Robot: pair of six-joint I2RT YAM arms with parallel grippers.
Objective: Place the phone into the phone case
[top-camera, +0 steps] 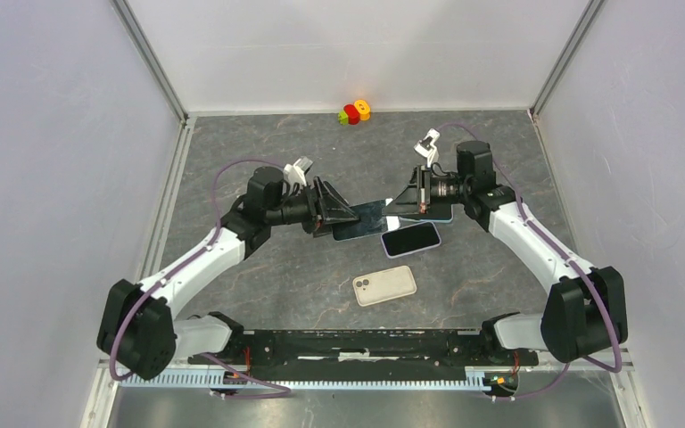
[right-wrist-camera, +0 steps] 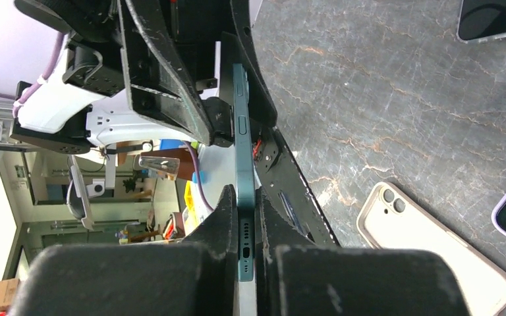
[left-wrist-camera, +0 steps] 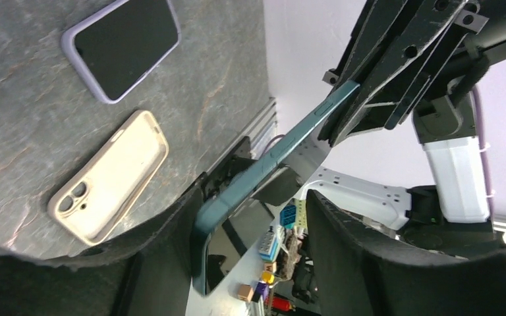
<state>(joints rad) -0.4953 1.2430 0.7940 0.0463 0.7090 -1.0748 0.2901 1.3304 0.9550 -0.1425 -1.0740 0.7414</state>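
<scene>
- Top external: teal phone [top-camera: 363, 219] held in the air between left gripper [top-camera: 337, 214] and right gripper [top-camera: 408, 204], beyond the beige case [top-camera: 384, 285] lying open-side up. Best kept level while one end is let go.
- Left wrist: jaws opening around the teal phone's end; purple phone [left-wrist-camera: 122, 45] beyond the case, possible obstruction.
- Right wrist: jaws pressed on the teal phone's other end.

teal phone [top-camera: 363, 219] held midair; beige case [top-camera: 384, 285] flat on table, empty.
</scene>
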